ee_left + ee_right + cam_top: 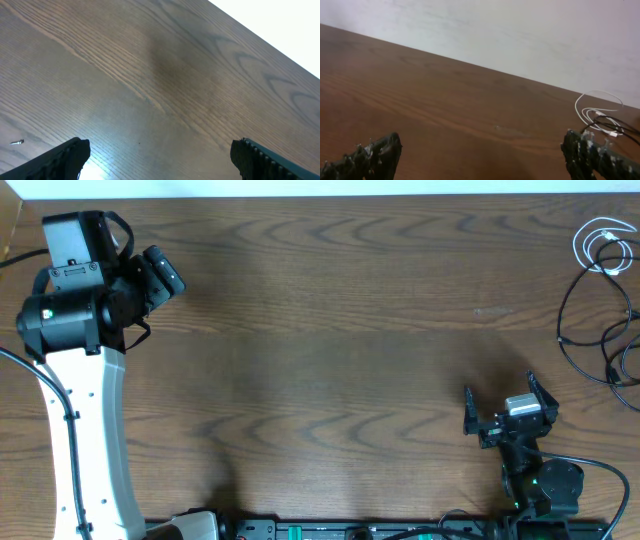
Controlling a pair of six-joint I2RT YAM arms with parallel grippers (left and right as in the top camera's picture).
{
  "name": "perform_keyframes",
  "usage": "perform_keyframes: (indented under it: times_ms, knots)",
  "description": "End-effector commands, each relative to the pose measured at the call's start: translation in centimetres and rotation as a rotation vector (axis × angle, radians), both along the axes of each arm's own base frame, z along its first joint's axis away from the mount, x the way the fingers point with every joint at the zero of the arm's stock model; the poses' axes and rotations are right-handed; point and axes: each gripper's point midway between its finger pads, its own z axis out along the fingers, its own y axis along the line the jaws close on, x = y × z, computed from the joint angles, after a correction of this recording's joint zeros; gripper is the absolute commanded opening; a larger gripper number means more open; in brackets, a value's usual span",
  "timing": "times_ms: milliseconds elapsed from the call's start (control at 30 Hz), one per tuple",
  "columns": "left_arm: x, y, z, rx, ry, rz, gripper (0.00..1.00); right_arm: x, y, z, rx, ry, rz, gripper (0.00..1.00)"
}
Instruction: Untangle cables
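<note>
1. My left gripper (158, 272) hangs over the far left corner of the wooden table (320, 330); its jaws stand wide apart with nothing between them.
2. From the left wrist camera I see the left gripper (160, 164) over bare wood grain only; both dark fingers (60, 159) sit at the bottom edge of the picture; a tiny pale speck (17, 142) lies on the wood to one side, too small for me to name.
3. My right gripper (502, 402) is on the near right side of the table; its jaws are spread fully and hold nothing.
4. The white cable (605, 248) lies in a small coil at the far right corner; the black cable (590, 330) sprawls in loose loops just nearer me, running off the right edge of the picture.
5. Through the right wrist camera the right gripper (480, 160) is well short of both cords; the white cable (595, 107) lies by the table's far edge below a pale wall (520, 30); strands of the black cable (615, 124) cross its near side, so the two overlap there.
</note>
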Motion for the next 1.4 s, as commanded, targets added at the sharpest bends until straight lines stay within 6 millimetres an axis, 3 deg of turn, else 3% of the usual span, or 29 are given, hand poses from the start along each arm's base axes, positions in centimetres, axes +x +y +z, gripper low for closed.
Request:
perform_keyframes:
  times_ms: [0,1067,1367]
  knots:
    - [0.1,0.2,-0.1,-0.004,0.003,0.013,0.96,-0.1,0.3,-0.1,0.022,0.004,0.013,0.99]
    - [0.0,0.6,0.0,0.021,0.006,0.024,0.96,-0.1,0.3,-0.1,0.022,0.004,0.013,0.99]
    - [-1.7,0.4,-0.1,0.033,-0.083,0.027,0.96,-0.1,0.3,-0.1,0.022,0.004,0.013,0.99]
